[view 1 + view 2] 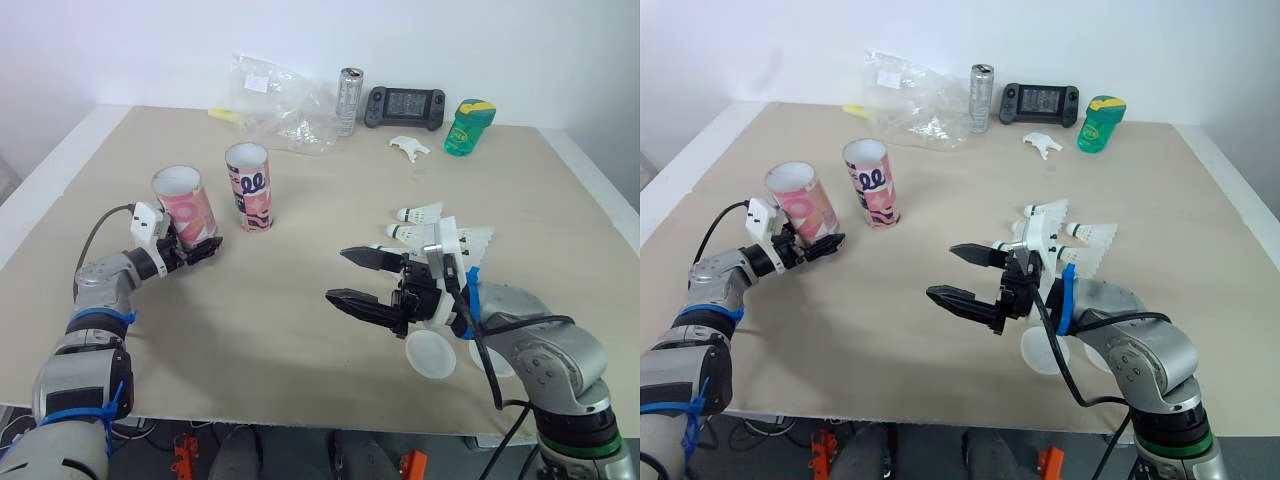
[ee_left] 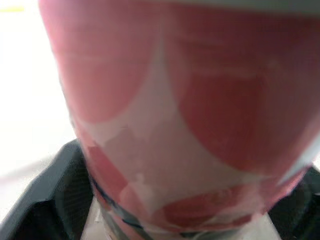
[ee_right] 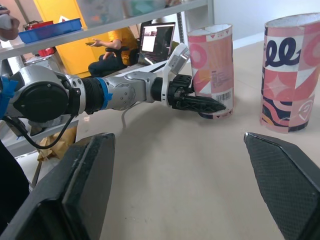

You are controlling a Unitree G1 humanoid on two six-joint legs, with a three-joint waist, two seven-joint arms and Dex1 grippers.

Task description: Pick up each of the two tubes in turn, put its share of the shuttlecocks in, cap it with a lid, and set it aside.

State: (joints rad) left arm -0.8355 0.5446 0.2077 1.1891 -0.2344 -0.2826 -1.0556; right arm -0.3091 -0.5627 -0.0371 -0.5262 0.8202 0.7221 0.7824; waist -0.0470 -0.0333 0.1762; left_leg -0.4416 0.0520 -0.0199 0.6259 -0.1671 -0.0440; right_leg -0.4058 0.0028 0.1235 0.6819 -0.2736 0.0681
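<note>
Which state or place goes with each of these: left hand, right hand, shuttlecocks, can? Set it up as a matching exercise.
1. left hand
2. right hand
3. shuttlecocks
4. can

A. open, holding nothing
B. far side of the table, beside the game console
C. closed on the left tube
D. lying by the robot's right wrist

Pairs: 1-C, 2-A, 3-D, 4-B

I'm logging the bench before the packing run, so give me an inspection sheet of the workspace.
Surface: beige table, open middle.
Job's things: first tube tilted in left gripper; second tube upright beside it; shuttlecocks and white lids near right gripper.
Clutter: plastic bag, can, game console, green bottle along far edge.
Grippers: left fingers shut on first tube; right open, empty.
Cables: black cables at both arms.
Surroundings: white wall; seated person, laptop.
</note>
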